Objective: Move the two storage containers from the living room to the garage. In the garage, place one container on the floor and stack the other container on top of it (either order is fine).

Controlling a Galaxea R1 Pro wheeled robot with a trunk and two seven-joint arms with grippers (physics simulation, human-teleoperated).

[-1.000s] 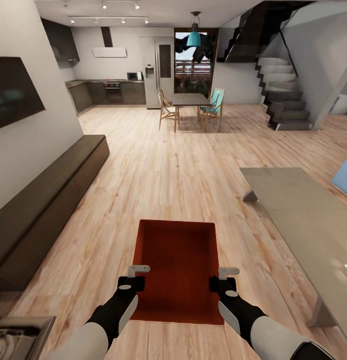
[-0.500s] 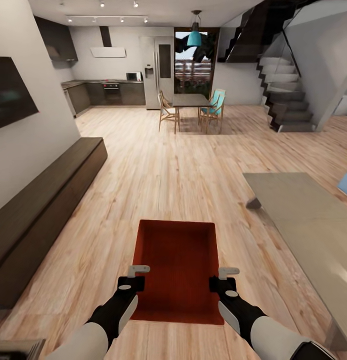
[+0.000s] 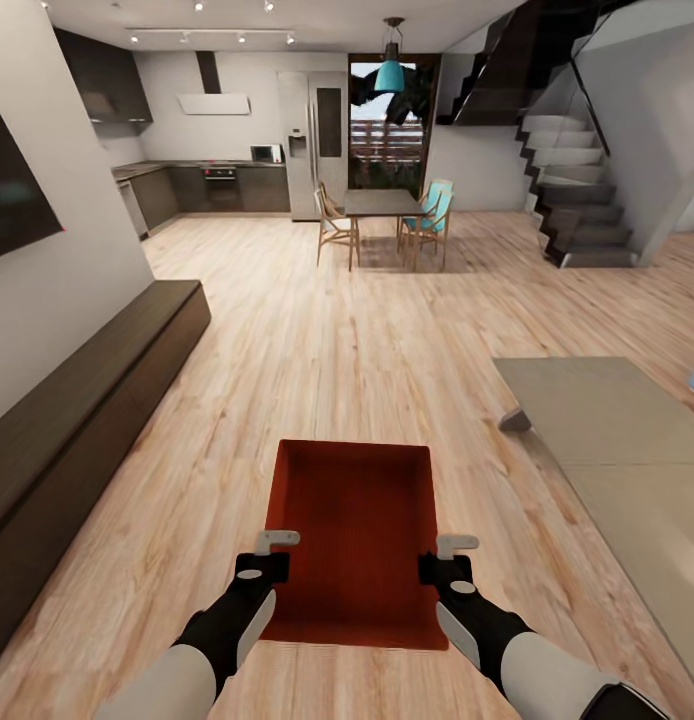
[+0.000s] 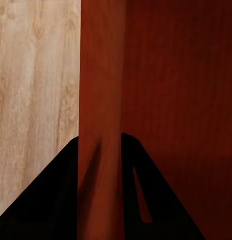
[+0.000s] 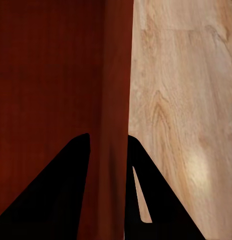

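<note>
An orange-red storage container (image 3: pixel 355 535) is held level above the light wood-plank floor (image 3: pixel 367 340) of the living room, directly before the robot. Its left wall is pinched by the left gripper (image 3: pixel 264 552), its right wall by the right gripper (image 3: pixel 450 556). A dining table (image 3: pixel 382 202) is seen far ahead.

Open-plan room beyond
Dining table (image 3: pixel 382 202) with chairs, staircase (image 3: pixel 577 215), fridge (image 3: pixel 312 143), dark low cabinet (image 3: pixel 82 415) along the wall.

One storage container (image 3: pixel 355 535), one dining table (image 3: pixel 382 203), three chairs.
</note>
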